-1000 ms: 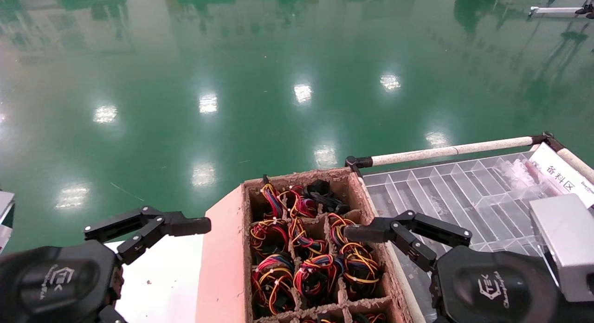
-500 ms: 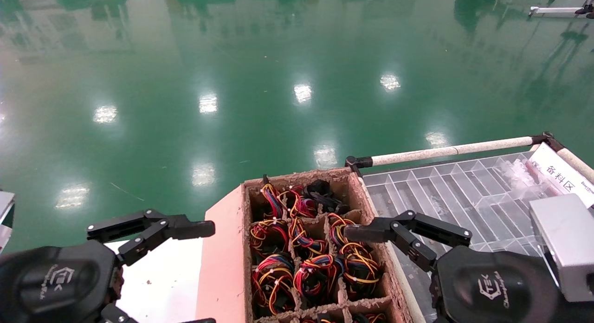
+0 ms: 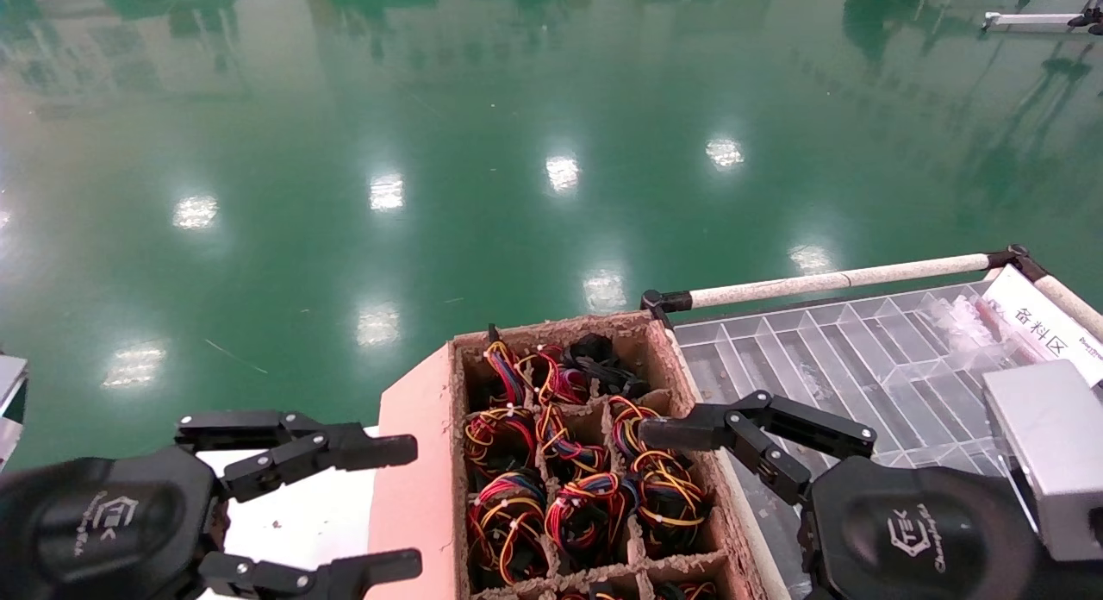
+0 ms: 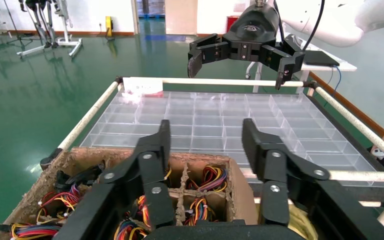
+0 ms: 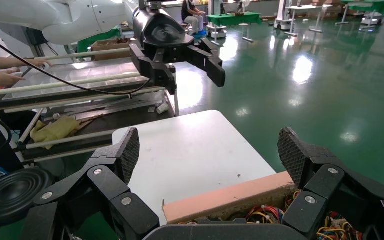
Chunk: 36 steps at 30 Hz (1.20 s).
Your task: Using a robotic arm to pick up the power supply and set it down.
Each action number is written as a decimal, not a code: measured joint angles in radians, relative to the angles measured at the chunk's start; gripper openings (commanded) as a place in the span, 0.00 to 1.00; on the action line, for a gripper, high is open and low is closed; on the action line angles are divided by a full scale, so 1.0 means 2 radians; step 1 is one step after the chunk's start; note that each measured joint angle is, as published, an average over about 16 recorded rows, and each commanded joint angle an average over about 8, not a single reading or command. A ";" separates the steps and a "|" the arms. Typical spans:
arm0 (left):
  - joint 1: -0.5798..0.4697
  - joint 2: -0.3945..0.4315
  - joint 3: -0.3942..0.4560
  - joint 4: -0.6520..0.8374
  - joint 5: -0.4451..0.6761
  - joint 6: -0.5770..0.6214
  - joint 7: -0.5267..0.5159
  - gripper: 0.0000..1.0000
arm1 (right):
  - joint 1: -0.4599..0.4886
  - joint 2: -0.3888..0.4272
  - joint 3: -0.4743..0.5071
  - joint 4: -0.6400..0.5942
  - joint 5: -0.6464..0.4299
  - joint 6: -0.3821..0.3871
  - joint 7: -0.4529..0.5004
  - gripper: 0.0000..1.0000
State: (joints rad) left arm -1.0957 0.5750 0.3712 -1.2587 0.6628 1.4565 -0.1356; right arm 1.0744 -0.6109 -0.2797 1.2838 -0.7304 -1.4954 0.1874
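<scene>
While neither of our grippers holds anything yet, we judge ourselves at the approach step, ahead of the pickup. Nearest us, our left gripper (image 3: 405, 507) hangs with its fingers partly closed over the white table (image 3: 293, 505), its tips over the pink outer wall of the cardboard crate (image 3: 414, 488). Our right gripper (image 5: 207, 150) hovers with its fingers spread, over the crate's right-hand cells and beside the clear divider tray (image 3: 862, 350). Just beyond and below both sets of fingertips sit the power supplies (image 3: 586, 514), one per cell, showing mostly as tied bundles of red, yellow and black wire; their metal cases are hidden. Next, we reckon, one gripper must centre over a single cell and descend between the dividers, closing on the case rather than the loose wires. Farther out lies mostly green floor (image 3: 517, 152).
</scene>
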 measured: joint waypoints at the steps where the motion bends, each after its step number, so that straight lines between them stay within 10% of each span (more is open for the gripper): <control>1: 0.000 0.000 0.000 0.000 0.000 0.000 0.000 0.00 | 0.000 0.000 0.000 0.000 0.000 0.000 0.000 1.00; 30: 0.000 0.000 0.000 0.000 0.000 0.000 0.000 0.02 | 0.000 0.000 0.000 0.000 0.000 0.000 0.000 1.00; 36: 0.000 0.000 0.000 0.000 0.000 0.000 0.000 0.69 | 0.000 0.000 0.000 0.000 0.000 0.000 0.000 1.00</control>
State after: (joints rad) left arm -1.0957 0.5750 0.3712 -1.2587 0.6628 1.4565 -0.1356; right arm 1.0744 -0.6109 -0.2797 1.2837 -0.7304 -1.4953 0.1874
